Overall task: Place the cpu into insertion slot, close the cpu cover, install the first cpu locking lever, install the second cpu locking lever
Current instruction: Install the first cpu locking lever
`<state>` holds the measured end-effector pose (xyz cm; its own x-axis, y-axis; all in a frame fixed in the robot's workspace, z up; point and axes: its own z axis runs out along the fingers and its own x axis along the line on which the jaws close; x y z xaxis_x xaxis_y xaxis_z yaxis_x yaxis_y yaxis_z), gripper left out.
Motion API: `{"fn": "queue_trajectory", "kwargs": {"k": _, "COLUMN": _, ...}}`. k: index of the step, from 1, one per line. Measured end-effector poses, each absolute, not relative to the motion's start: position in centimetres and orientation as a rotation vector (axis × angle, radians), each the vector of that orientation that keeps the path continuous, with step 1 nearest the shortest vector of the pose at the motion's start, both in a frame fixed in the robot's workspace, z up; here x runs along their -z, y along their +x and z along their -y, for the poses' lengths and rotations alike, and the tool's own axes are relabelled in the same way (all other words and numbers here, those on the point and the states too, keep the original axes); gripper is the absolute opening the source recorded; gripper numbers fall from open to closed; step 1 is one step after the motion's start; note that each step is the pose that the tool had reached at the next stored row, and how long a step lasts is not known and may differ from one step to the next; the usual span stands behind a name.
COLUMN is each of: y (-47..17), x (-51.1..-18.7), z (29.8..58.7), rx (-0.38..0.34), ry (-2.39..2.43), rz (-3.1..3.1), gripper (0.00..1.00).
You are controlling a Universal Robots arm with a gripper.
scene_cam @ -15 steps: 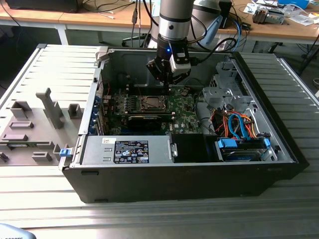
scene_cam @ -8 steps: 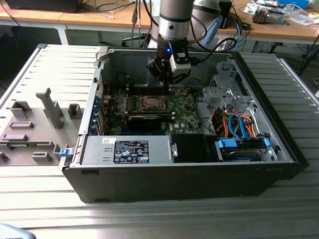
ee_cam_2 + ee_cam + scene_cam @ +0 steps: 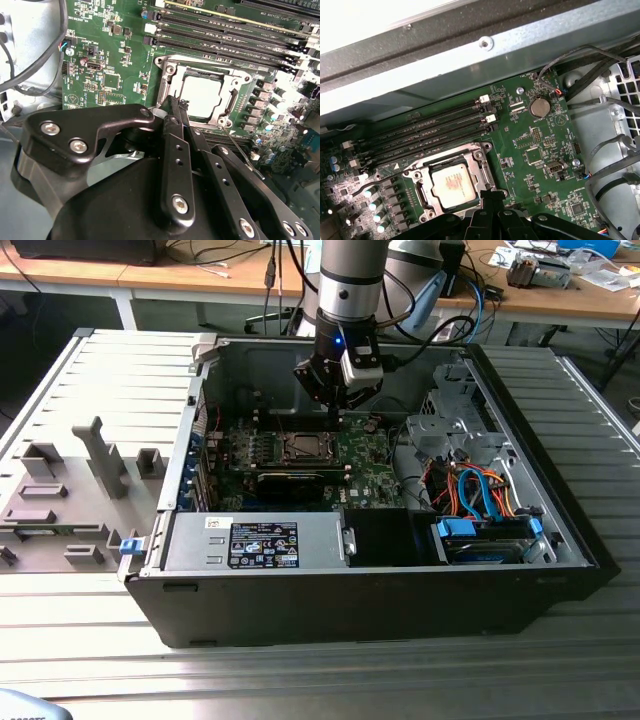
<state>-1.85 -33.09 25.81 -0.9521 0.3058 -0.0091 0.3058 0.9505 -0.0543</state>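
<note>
The cpu (image 3: 200, 92), a flat square with a pale silver-grey metal top, sits in the slot (image 3: 300, 447) of a green board (image 3: 120, 65). The board lies inside an open case (image 3: 350, 610) on a ribbed metal worktop (image 3: 300, 680). In the first wrist view the top of the cpu carries a faint reddish blotch near its middle. The cover (image 3: 231, 100), a thin silver frame, lies flat and shut over the slot, and its square opening leaves the top of the cpu bare. A thin wire lever (image 3: 240, 150) runs out from one corner of the frame, past the black links of the hand.

The hand (image 3: 173, 106) hangs over the board with its slim black fingers drawn together and nothing between them. In both wrist views the fingertips reach the outer edge of the cover, just beside the cpu; whether they touch the metal cannot be told. In the exterior view the hand stands a little to the exterior view's right of the slot.

The cpu lies level, metal face up, its sides square with the frame. Being square, it has no long axis. One side runs parallel to the long memory slots (image 3: 435, 130) just beside the slot.
</note>
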Motion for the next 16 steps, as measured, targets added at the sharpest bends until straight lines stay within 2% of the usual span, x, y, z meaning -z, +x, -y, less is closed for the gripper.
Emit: {"fn": "queue_trajectory", "kwargs": {"k": 16, "y": -1.85, "x": -25.80, "z": 33.09, "rx": 0.086, "ry": 0.473, "rz": -3.104, "gripper": 0.11}}
